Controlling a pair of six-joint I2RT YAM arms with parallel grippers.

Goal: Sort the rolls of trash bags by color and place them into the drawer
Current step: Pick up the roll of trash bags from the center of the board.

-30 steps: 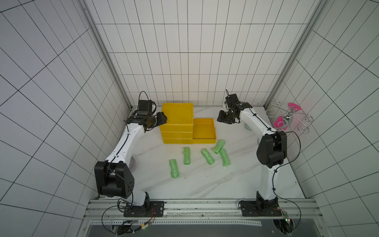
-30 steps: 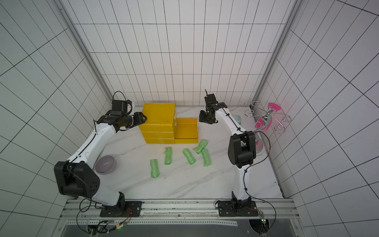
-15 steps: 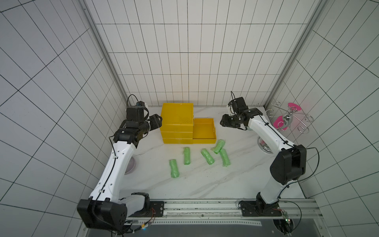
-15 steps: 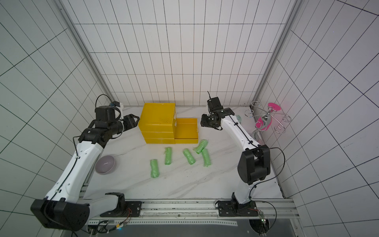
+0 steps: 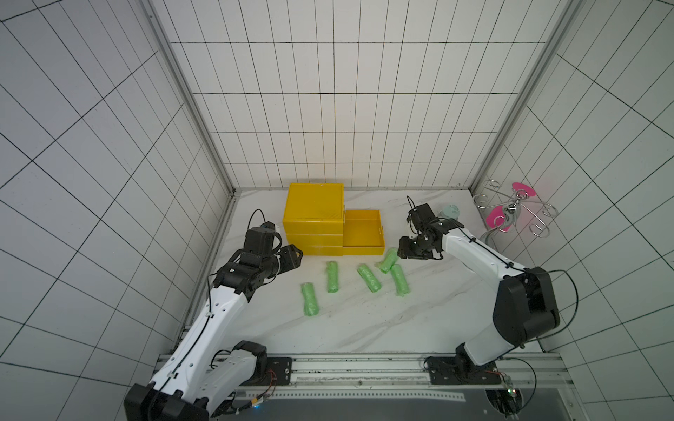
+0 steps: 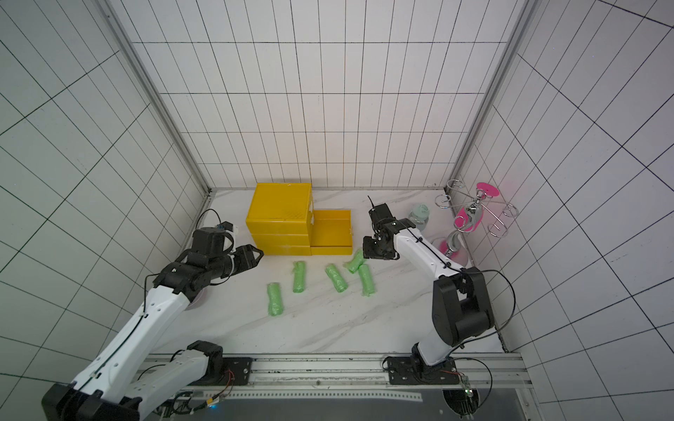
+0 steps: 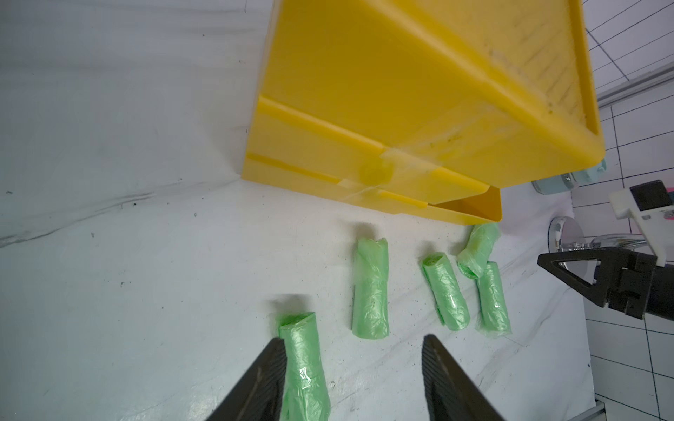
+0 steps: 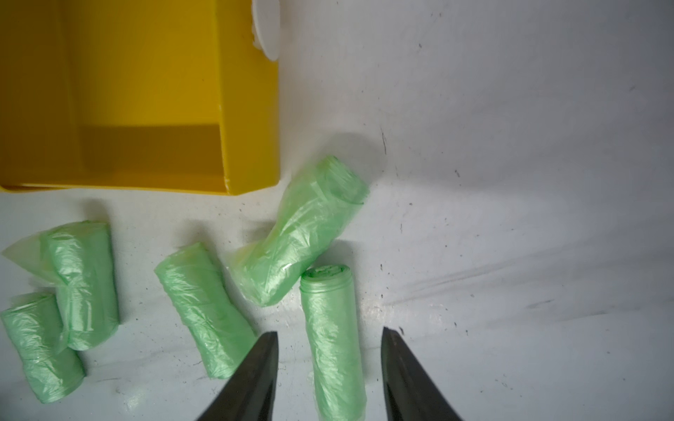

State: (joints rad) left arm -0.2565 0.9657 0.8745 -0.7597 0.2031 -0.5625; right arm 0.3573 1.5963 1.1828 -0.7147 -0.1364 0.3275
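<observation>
Several light green rolls of trash bags lie loose on the marble table in front of the drawer unit, from the leftmost roll (image 5: 310, 299) to the rightmost roll (image 5: 399, 279). No roll of another color shows. The yellow drawer unit (image 5: 314, 202) has its bottom drawer (image 5: 364, 250) pulled out and empty. My left gripper (image 5: 297, 257) (image 7: 353, 342) hangs open above the table, left of the rolls. My right gripper (image 5: 401, 253) (image 8: 329, 331) is open above the two rightmost rolls. In the right wrist view one roll (image 8: 333, 328) lines up between its fingers, ungripped.
A pale mint jar (image 5: 449, 211) stands at the back right behind my right arm. A chrome wire rack with pink pieces (image 5: 510, 215) fills the right back corner. A lavender bowl (image 6: 195, 301) peeks out under my left arm. Tiled walls close in three sides.
Both arms have come forward from the back beside the drawer unit toward the rolls. The right gripper dropped down to the rightmost rolls. The rolls have not moved.
</observation>
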